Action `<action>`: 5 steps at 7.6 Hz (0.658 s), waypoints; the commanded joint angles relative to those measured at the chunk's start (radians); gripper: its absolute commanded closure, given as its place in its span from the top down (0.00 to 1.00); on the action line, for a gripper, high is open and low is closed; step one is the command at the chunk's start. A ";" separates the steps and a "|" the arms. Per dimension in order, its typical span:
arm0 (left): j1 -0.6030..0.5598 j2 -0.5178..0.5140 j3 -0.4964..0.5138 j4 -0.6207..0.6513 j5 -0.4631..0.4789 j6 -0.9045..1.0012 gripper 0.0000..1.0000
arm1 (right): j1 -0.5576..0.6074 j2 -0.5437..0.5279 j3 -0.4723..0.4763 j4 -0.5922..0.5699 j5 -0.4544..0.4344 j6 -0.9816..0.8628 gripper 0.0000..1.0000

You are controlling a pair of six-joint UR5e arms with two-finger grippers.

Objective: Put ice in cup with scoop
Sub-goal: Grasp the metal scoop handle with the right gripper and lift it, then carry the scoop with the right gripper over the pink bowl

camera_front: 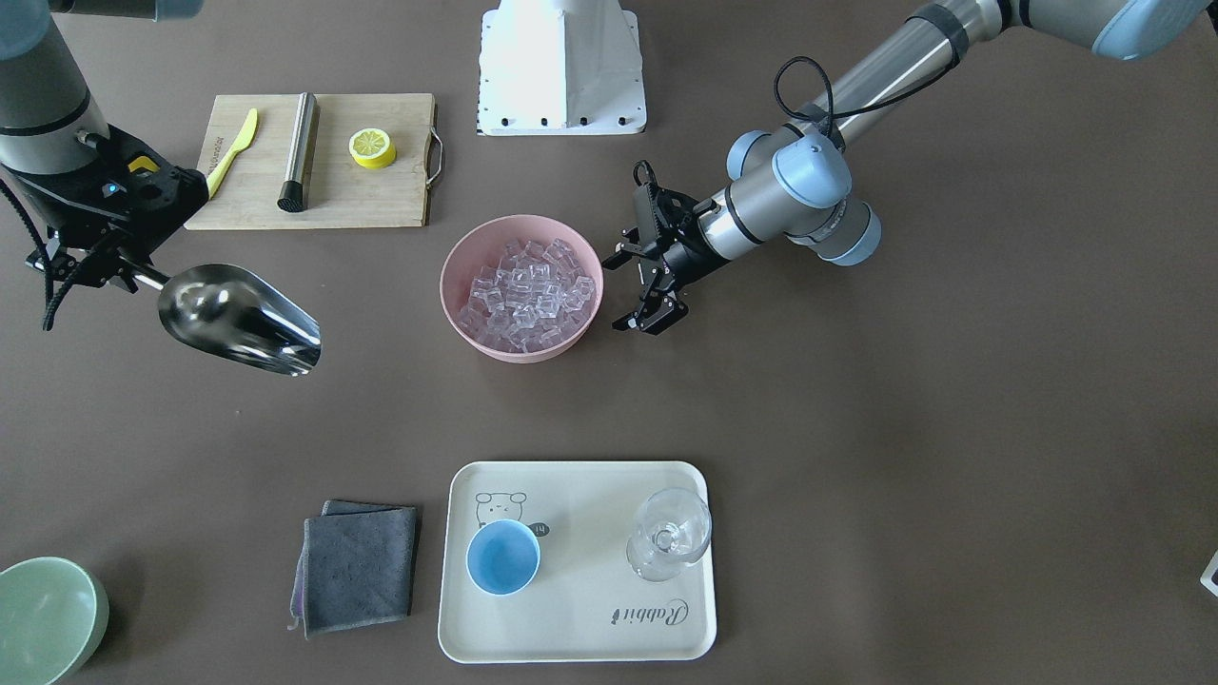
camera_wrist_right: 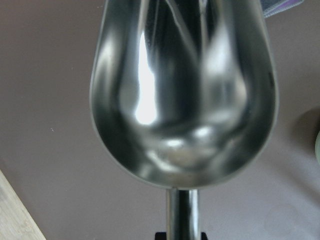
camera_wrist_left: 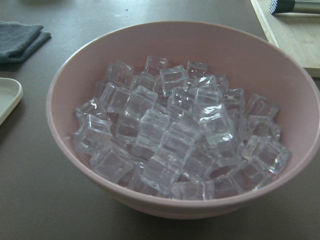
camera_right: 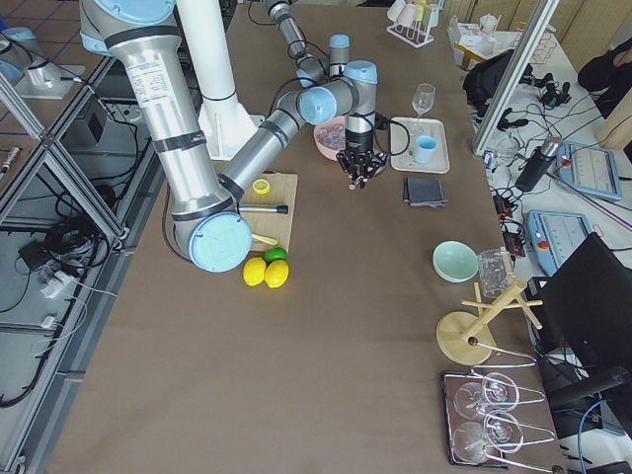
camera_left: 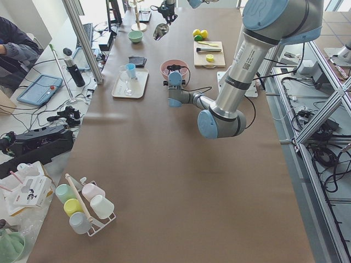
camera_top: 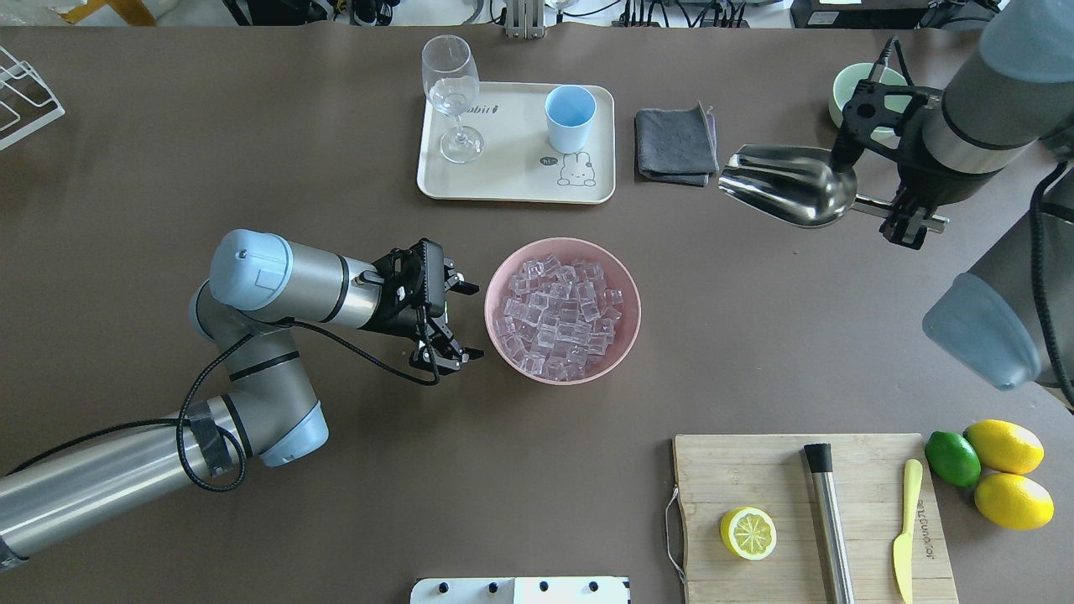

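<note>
right claw (camera_top: 910,222) grips the empty scoop (camera_top: 789,197), apart from the bowl (camera_top: 562,243); left claw (camera_top: 470,323) gapes beside it. dig low under the ice (camera_top: 558,315).

The left gripper's (camera_top: 471,322) spread fingers stand just short of the pink bowl (camera_top: 560,244). Its wall blocks the way straight ahead of the fingertips, while bare table lies to either side of them. Ahead of the scoop (camera_top: 789,195), clamped by its handle in the right gripper (camera_top: 910,222), open table runs to the bowl's heaped ice (camera_top: 558,315). A grey cloth (camera_top: 674,144) lies just beside the scoop's mouth. Past it, on the tray (camera_top: 512,189), a stemmed glass (camera_top: 450,92) stands near the cup (camera_top: 570,117), not touching. A green bowl (camera_top: 852,88) sits close beyond the right fingers.
</note>
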 commanded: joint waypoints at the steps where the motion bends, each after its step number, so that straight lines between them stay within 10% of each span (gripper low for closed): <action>1: 0.000 0.023 0.003 -0.088 0.005 -0.008 0.98 | -0.067 0.141 -0.007 -0.173 -0.069 -0.143 0.00; 5: -0.002 0.024 0.091 -0.252 0.008 -0.078 0.98 | -0.139 0.468 -0.218 -0.427 -0.166 -0.326 0.00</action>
